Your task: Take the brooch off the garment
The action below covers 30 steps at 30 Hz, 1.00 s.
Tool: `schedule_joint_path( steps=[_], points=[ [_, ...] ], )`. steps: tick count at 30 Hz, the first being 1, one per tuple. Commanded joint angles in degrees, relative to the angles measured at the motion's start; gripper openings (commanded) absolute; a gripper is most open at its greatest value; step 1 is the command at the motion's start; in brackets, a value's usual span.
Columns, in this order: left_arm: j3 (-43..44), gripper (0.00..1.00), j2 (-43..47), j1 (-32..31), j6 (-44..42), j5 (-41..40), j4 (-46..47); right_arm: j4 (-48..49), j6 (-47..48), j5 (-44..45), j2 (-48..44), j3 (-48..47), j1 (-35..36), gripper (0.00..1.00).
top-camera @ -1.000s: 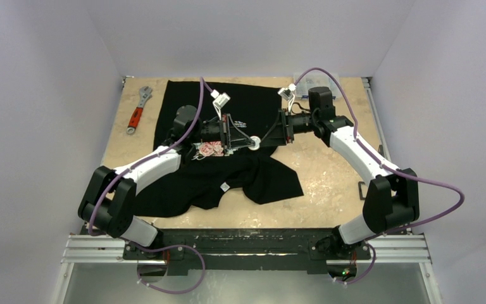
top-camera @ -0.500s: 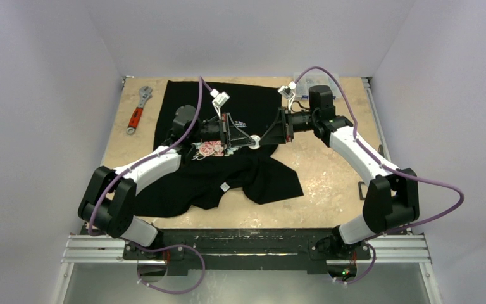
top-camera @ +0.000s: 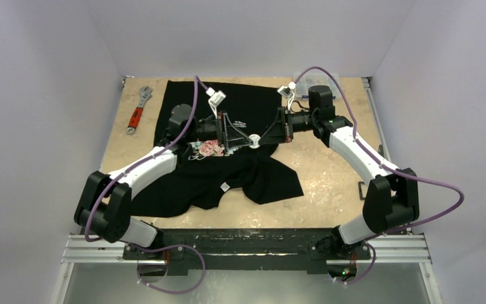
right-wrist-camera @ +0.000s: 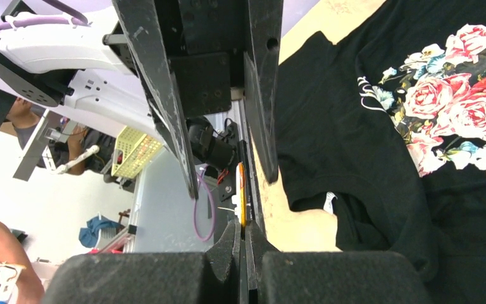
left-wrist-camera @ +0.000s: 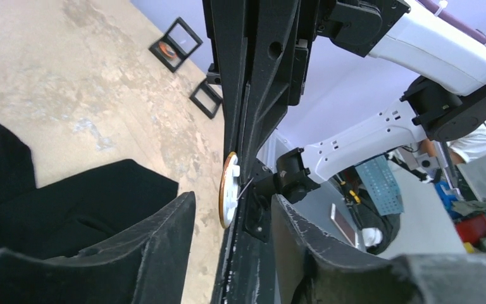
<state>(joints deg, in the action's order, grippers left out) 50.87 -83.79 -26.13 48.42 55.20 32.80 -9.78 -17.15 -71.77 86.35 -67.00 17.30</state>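
The garment (top-camera: 183,183), a black T-shirt with pink roses (right-wrist-camera: 462,101), lies crumpled on the table. The brooch (top-camera: 254,142) is a small round white disc with an orange rim, held above the shirt between the two grippers. My right gripper (right-wrist-camera: 243,237) is shut on its edge, and the brooch (right-wrist-camera: 242,190) shows edge-on just past the fingertips. My left gripper (left-wrist-camera: 234,215) stands open just to the left of the brooch (left-wrist-camera: 228,190), with nothing between its fingers. A thin pin sticks out free from the disc's back. No fabric hangs from the brooch in the wrist views.
A red-handled wrench (top-camera: 138,111) lies at the table's back left, beside the shirt. A small black frame (top-camera: 362,189) rests near the right arm, and black square frames (left-wrist-camera: 177,45) lie on bare tabletop beyond the shirt. The shirt's white neck label (top-camera: 225,187) faces the front.
My left gripper has opened and drawn back a little to the left. My right gripper has closed fully on the brooch, which stays at the same spot.
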Motion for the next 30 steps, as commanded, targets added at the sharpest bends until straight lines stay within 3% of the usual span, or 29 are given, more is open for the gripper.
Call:
schedule_joint_path(
  steps=[1, 5, 11, 30],
  points=[
    [0.1, 0.49, 4.6, 2.7, -5.8, 0.9, -3.6, -0.3, -0.9, -0.7, -1.0, 0.1, 0.2, 0.00],
    [-0.3, 0.55, 7.1, 2.8, -12.7, -0.3, -9.8, 0.4, -5.1, 0.0, -0.6, 1.2, 0.2, 0.00],
    [1.3, 0.55, 7.6, 0.5, -19.3, -6.1, -16.1, 7.2, -14.5, 0.0, -0.7, 3.4, 0.2, 0.00],
    [5.9, 0.44, 1.2, -3.0, -15.0, -4.8, -11.2, 6.8, -12.9, 0.3, -0.8, 2.7, 0.2, 0.00]
  ],
)
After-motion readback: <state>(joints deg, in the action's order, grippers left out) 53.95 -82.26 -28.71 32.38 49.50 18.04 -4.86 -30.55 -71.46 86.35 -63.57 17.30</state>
